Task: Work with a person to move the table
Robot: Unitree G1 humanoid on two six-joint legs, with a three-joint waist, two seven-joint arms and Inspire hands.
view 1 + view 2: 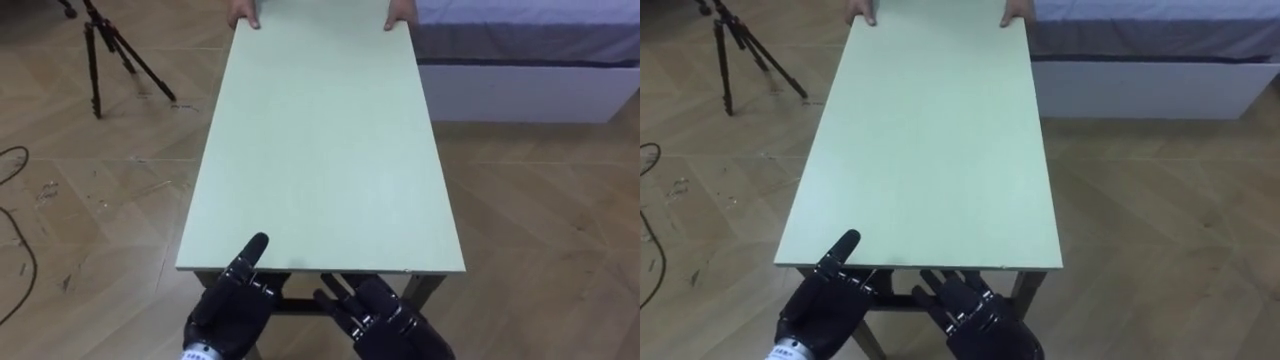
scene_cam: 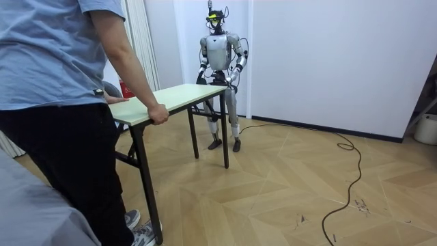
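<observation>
Person grips table, robot stands opposite

Open floor is left along both long sides of the table. On the robot's right, the far corner is crowded by a bed; on its left, a tripod is planted near the far corner. The far edge is occupied by a person's hand and the person's other hand. Under the near edge, passage is narrowed by the table leg, just beside the straight-fingered left hand and right hand. A wall is seen close behind the robot.
</observation>
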